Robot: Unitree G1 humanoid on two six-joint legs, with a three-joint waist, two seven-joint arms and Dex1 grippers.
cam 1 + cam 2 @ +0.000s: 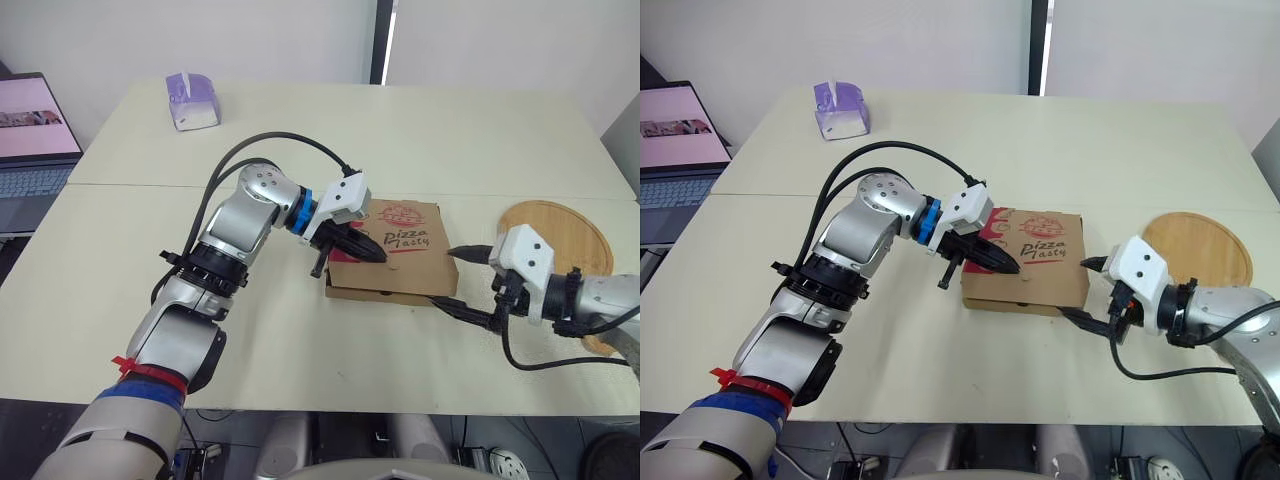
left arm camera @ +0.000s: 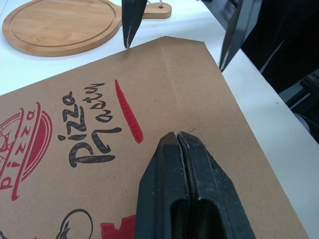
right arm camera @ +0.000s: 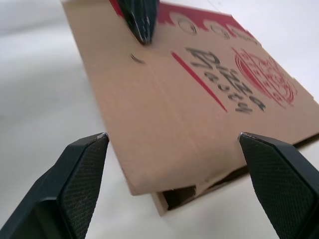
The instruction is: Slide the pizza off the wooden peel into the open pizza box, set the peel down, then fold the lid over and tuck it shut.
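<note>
The brown pizza box (image 1: pixel 405 240) lies mid-table with its printed lid (image 2: pixel 164 94) folded down. My left gripper (image 1: pixel 378 257) is shut, its tips (image 2: pixel 177 135) resting on the lid near the front edge. My right gripper (image 1: pixel 444 276) stands open just off the box's right end, one finger (image 3: pixel 79 179) on each side of the lid's corner, touching nothing. That corner sits slightly raised, with a dark gap (image 3: pixel 182 195) under it. The round wooden peel (image 1: pixel 560 235) lies flat on the table beyond my right gripper. The pizza is hidden.
A purple tissue box (image 1: pixel 192 100) stands at the far left of the table (image 1: pixel 300 330). An open laptop (image 1: pixel 35 130) sits off the table's left side. The table's front edge runs well nearer to me than my right gripper.
</note>
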